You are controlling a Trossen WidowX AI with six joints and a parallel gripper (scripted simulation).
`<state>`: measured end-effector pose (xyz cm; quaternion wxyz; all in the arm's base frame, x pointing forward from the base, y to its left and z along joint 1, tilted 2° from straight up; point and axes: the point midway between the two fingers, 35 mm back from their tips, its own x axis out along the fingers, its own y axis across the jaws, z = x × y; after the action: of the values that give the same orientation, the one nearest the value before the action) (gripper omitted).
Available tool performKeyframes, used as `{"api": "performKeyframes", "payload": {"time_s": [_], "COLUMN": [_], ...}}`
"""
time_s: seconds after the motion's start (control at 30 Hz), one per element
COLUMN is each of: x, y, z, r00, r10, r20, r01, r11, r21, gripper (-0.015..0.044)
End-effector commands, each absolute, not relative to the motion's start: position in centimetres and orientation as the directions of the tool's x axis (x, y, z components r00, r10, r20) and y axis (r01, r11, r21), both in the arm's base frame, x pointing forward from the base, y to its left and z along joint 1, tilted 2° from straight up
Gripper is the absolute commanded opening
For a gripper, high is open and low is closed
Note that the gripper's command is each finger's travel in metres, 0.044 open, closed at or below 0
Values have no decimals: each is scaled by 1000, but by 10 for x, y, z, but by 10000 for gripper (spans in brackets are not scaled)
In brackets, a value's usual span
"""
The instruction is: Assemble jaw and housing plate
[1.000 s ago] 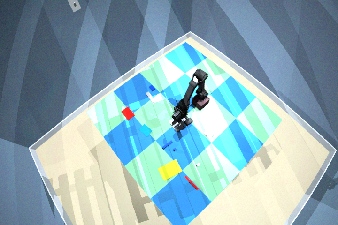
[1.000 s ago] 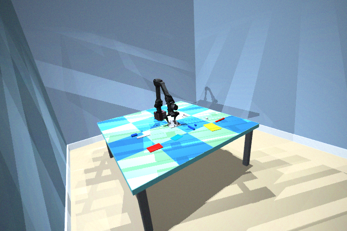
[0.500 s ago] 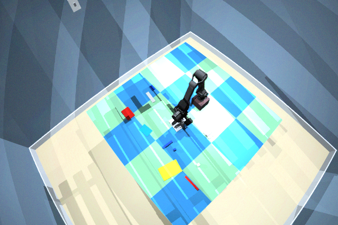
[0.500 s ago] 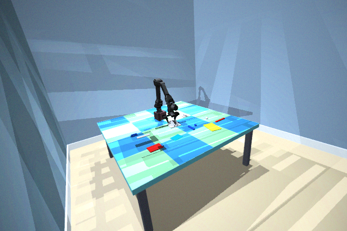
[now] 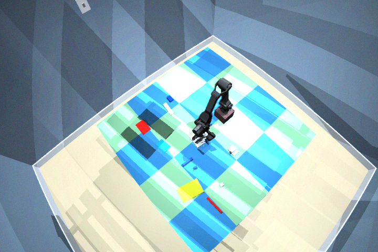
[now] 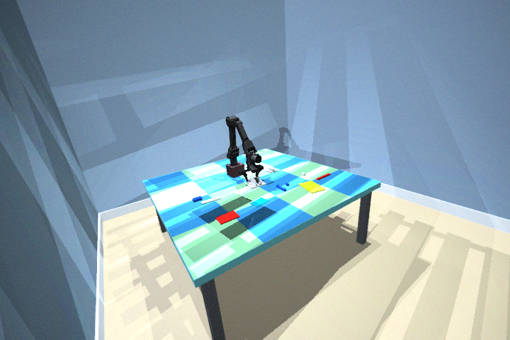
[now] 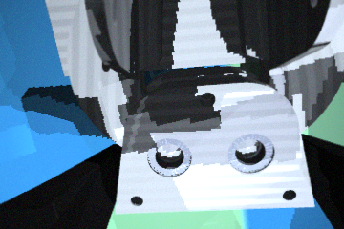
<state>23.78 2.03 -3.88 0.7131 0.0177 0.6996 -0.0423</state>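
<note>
The white housing plate point(image 7: 237, 186) has two ringed holes near its middle and smaller dark holes near its edges. My gripper point(image 5: 201, 137) point(image 6: 253, 180) point(image 7: 205, 148) is shut on it, one black finger at each side edge. Two curved jaws point(image 7: 108, 35) point(image 7: 272, 35), mostly in dark shadow, run side by side from under the plate's rounded edge, with a pale gap between them. The pale base point(image 7: 60, 35) shows beside them. The gear teeth and pins are hidden under the plate. I cannot tell if stubs stand in the ringed holes or if the plate is fully seated.
On the table lie a yellow sheet point(image 5: 190, 190) point(image 6: 312, 186), a red bar point(image 5: 214, 205) point(image 6: 323, 176), a blue bar point(image 5: 187, 161) point(image 6: 280, 187), a cyan piece point(image 5: 163, 145) point(image 6: 258, 202), a red piece point(image 5: 143, 127) point(image 6: 227, 217) and a white part point(image 5: 232, 149) to the arm's side.
</note>
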Motion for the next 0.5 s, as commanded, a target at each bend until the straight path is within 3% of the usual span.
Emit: {"api": "performKeyframes", "payload": {"time_s": [0.0,0.47], "x": [238,238], "y": [20,20], "z": [-40,-44], "r00": [17,17], "r10": [-38,-38], "r20": [-999,-999], "r01": [81,81], "r11": [996,996], "r21": [-37,-37], "gripper": [351,351]}}
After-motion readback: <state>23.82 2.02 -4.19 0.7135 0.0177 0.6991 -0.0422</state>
